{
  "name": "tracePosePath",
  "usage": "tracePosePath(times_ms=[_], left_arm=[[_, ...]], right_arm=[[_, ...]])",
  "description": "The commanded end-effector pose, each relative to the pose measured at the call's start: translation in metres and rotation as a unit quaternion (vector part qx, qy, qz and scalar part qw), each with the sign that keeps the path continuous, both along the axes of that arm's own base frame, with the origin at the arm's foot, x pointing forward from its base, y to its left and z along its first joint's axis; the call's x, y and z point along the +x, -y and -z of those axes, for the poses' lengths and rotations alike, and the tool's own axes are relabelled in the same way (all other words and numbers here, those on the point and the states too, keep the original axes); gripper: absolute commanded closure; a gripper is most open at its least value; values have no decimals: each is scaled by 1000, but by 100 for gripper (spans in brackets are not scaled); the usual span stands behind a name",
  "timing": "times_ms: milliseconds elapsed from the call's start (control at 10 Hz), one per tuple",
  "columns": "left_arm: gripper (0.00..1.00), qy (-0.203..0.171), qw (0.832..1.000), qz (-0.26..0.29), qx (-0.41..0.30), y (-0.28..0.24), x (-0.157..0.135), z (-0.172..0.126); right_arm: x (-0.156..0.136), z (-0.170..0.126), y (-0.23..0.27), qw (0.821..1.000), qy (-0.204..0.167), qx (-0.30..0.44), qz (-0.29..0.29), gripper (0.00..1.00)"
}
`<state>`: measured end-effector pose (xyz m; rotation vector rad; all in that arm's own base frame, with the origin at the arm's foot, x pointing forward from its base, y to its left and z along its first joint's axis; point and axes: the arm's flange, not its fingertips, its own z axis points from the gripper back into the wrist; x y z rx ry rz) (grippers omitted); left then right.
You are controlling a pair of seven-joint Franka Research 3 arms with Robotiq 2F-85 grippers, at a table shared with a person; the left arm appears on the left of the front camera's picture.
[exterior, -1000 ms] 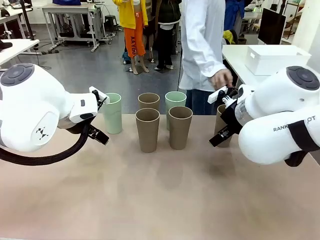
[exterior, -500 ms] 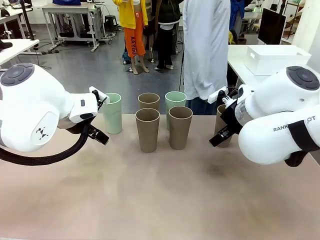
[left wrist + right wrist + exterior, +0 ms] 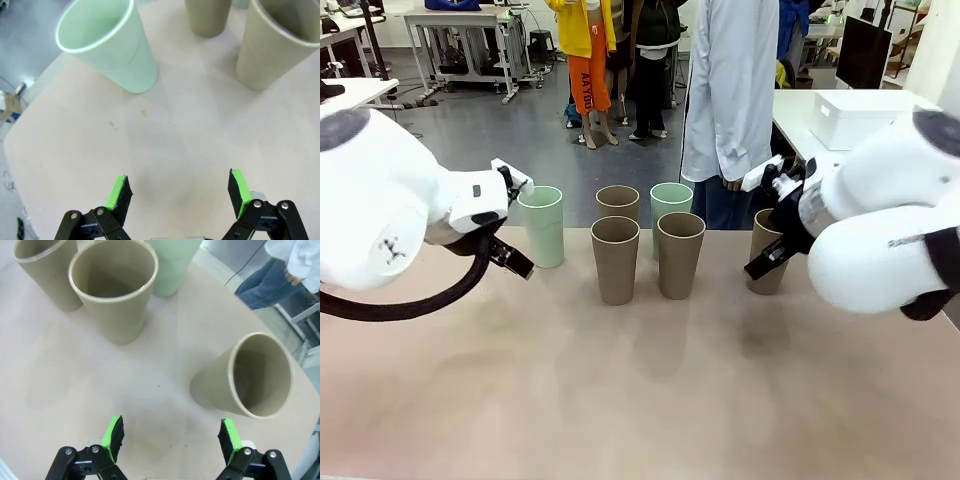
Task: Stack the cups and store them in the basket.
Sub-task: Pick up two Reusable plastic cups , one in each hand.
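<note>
Right arm (image 3: pixel 890 230) half hides one tan cup (image 3: pixel 768 283).

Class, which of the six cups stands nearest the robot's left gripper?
The mint green cup at the far left, apart from the rest; the other mint cup stands farther back and right.

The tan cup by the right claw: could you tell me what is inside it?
The tan cup looks empty: bare inner wall and dim floor. Its near inner side is hidden by the rim.

No legible text or numbers, except letters on the orange trousers in the background. Left arm (image 3: pixel 380 200) shell, 9 o'clock in front view, bears a small emblem (image 3: pixel 390 248) without letters.
</note>
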<state>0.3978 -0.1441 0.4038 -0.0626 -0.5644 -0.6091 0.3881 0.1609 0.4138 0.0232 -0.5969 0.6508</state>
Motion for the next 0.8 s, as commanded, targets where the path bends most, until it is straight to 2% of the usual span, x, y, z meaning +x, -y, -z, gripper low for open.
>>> tracePosePath(times_ms=[0,100,300,500,700], left_arm=[[0,-28,998,55,-20,-35,-8,-42],[0,-29,996,87,-15,-57,-15,-59],[0,-25,989,145,-11,-102,-25,-74],[0,-20,983,182,-25,-148,-33,-74],[0,4,971,228,-68,-187,-38,-67]], right_arm=[[-20,-50,30,1000,3,3,-28,0],[-32,-69,57,999,8,4,-44,0],[-46,-88,112,998,22,16,-65,0],[-53,-92,161,993,40,30,-110,0],[-63,-87,199,985,54,49,-159,0]])
